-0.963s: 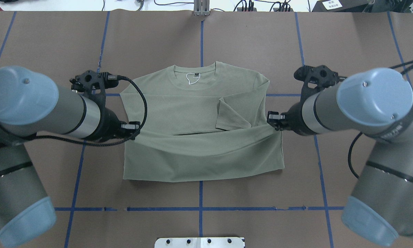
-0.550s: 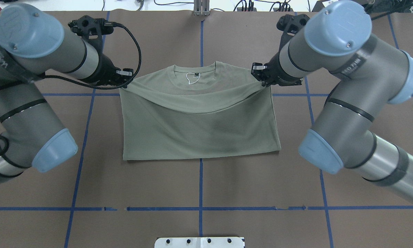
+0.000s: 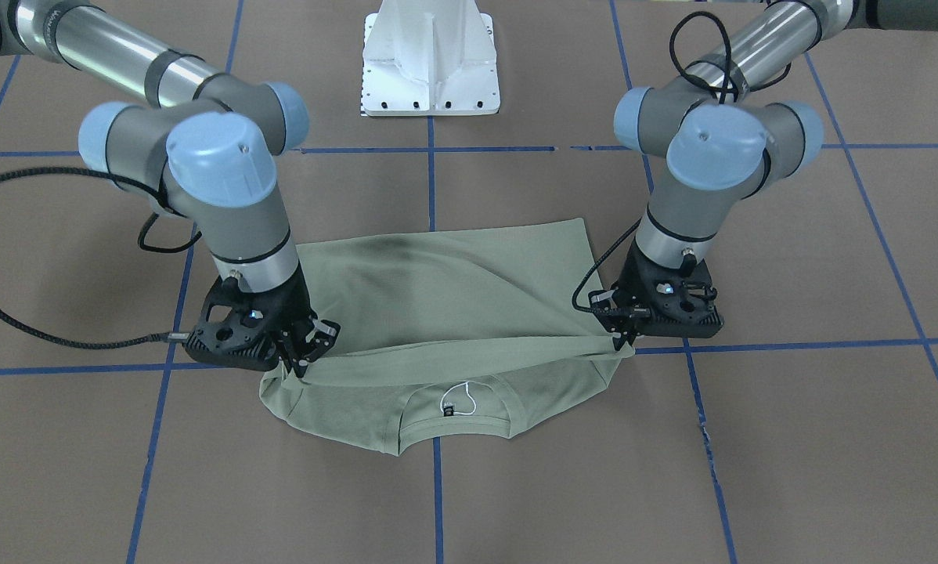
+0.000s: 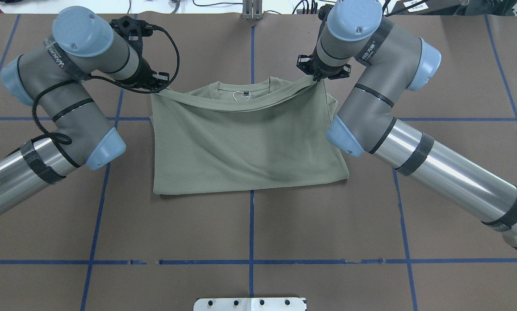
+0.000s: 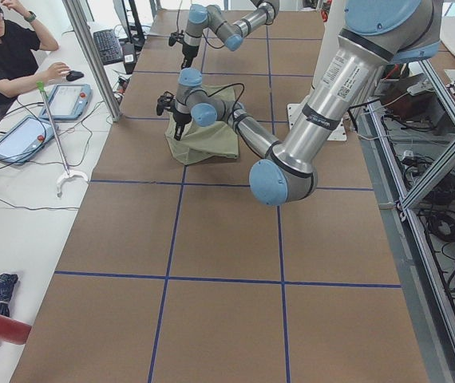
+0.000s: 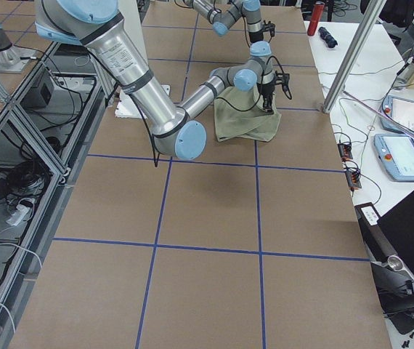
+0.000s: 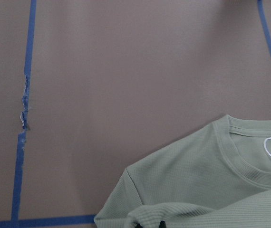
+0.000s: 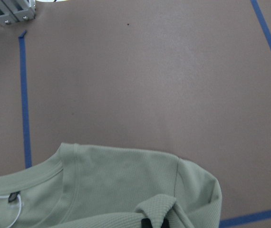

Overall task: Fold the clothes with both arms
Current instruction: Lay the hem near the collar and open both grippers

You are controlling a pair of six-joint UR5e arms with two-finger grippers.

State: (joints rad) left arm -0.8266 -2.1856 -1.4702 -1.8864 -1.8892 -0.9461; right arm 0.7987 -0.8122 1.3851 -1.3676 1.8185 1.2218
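The pale sage-green shirt (image 4: 241, 147) lies on the brown table, its lower half doubled over toward the collar (image 4: 241, 96). My left gripper (image 4: 161, 88) is shut on the left end of the raised hem near the shoulder. My right gripper (image 4: 316, 78) is shut on the right end, and the hem sags between them just over the neck. In the front-facing view the left gripper (image 3: 622, 341) and right gripper (image 3: 301, 364) pinch the shirt (image 3: 438, 298) low over the table. Both wrist views show bunched shirt fabric (image 7: 150, 216) (image 8: 157, 209) at the fingertips.
The white pedestal (image 3: 430, 63) stands at the robot's side of the table. Blue tape lines (image 4: 252, 261) grid the brown cover. An aluminium post (image 4: 252, 11) stands at the far edge. A person (image 5: 4, 56) sits at a side desk with tablets (image 5: 68, 100).
Both grippers have carried the hem away from the robot, from mid-shirt to the collar line. The folded layer now covers the sleeves, and the fold edge has shifted farther up the table.
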